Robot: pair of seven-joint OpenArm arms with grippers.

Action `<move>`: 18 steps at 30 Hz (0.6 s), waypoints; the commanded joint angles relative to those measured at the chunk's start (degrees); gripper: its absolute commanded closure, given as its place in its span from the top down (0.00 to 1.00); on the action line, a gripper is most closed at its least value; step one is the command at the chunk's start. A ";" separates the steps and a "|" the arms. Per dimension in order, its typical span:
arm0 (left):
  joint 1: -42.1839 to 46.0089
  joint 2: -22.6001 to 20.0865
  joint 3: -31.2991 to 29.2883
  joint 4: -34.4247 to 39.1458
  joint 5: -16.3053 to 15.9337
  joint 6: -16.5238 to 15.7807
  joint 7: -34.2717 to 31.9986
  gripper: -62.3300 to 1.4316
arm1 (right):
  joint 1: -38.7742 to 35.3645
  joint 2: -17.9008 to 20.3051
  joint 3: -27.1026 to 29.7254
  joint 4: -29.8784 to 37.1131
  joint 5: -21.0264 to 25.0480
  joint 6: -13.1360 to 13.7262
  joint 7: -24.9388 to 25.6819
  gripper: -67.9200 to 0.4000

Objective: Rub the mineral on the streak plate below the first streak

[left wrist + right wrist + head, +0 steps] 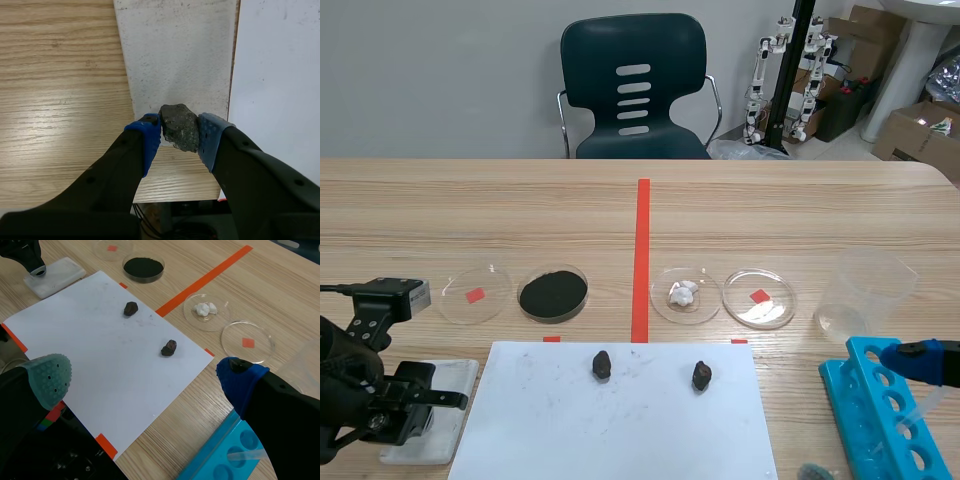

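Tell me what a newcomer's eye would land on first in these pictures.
First, the left gripper, shut on a rough dark grey mineral at the near end of the white streak plate, which lies beside the big white paper sheet. Next come the two dark rocks lying apart on that sheet. The dish of black powder sits just beyond the sheet's far edge.
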 commanded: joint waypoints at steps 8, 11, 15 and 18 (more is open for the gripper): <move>-1.25 0.33 2.08 -0.76 0.04 0.33 0.07 0.22 | 0.22 -0.02 0.15 0.44 0.66 -0.02 0.81 0.89; -1.25 0.92 2.12 -0.79 0.07 0.35 0.07 0.22 | 0.22 -0.02 0.15 0.44 0.66 -0.02 0.81 0.89; -1.22 1.27 2.14 -0.87 0.31 0.57 0.09 0.22 | 0.22 -0.02 0.15 0.44 0.66 -0.02 0.81 0.89; -1.27 1.57 2.14 -1.66 0.72 0.76 0.07 0.22 | 0.22 -0.02 0.15 0.44 0.66 -0.02 0.81 0.89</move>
